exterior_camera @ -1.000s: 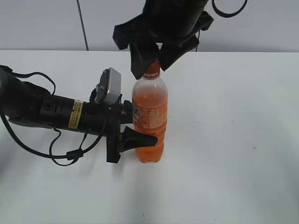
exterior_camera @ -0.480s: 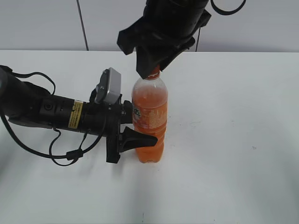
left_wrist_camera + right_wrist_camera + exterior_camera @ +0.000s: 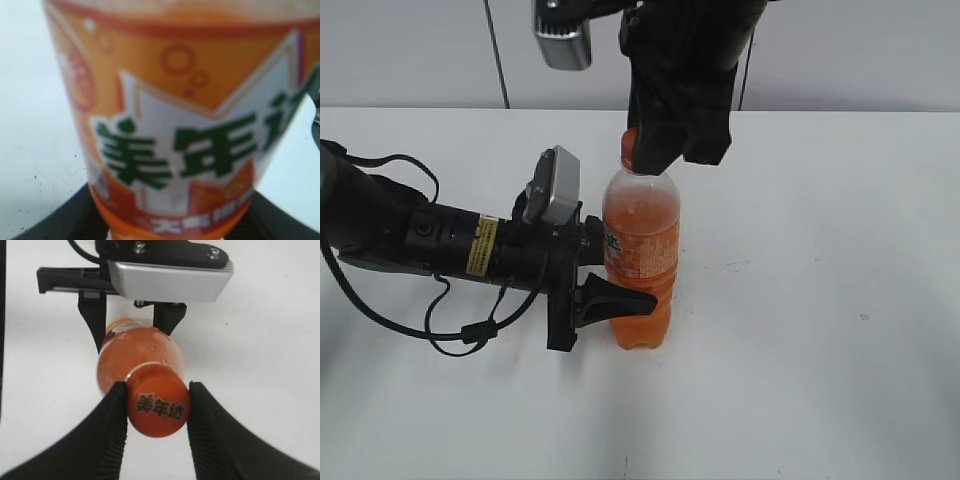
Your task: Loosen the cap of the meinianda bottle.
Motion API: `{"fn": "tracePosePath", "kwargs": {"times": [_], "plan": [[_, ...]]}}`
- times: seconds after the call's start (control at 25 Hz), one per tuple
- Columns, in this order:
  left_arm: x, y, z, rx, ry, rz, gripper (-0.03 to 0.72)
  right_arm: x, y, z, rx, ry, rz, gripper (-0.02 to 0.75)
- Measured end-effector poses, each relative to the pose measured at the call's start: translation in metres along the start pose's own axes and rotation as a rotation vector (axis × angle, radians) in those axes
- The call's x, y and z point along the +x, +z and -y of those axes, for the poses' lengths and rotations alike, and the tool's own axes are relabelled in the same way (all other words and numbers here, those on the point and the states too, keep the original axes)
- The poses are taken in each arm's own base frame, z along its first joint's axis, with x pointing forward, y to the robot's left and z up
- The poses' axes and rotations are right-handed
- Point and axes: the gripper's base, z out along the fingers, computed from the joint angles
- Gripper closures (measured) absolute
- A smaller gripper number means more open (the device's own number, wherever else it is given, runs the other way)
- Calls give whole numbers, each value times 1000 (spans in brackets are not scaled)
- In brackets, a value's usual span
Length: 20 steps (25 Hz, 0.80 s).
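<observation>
The meinianda bottle (image 3: 641, 255) stands upright on the white table, full of orange drink. My left gripper (image 3: 602, 268) reaches in from the left and is shut on its labelled waist; the left wrist view shows the label (image 3: 185, 130) close up, with dark jaw parts at the bottom corners. My right gripper (image 3: 655, 150) comes down from above and is shut on the orange cap (image 3: 158, 406), one finger pressed on each side. In the exterior view only a sliver of the cap (image 3: 629, 148) shows beside the fingers.
The white table (image 3: 820, 300) runs to a grey wall at the back. A black cable (image 3: 460, 330) loops under the left arm. The left arm's wrist camera (image 3: 170, 280) shows in the right wrist view behind the bottle.
My right gripper has turned about the cap: its body and wrist camera have swung round above the bottle. The bottle and the left arm have stayed in place.
</observation>
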Motion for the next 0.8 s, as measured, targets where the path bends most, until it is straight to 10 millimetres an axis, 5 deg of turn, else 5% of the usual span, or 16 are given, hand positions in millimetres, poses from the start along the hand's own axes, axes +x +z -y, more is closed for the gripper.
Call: {"fn": "tracePosePath", "kwargs": {"times": [0.52,0.8], "plan": [[0,0,0,-5,-6,-1,308,2,-1,1,13,-115,-23,463],[0,0,0,-3,-6,1,308,2,-16,-2,41,35,4,237]]}}
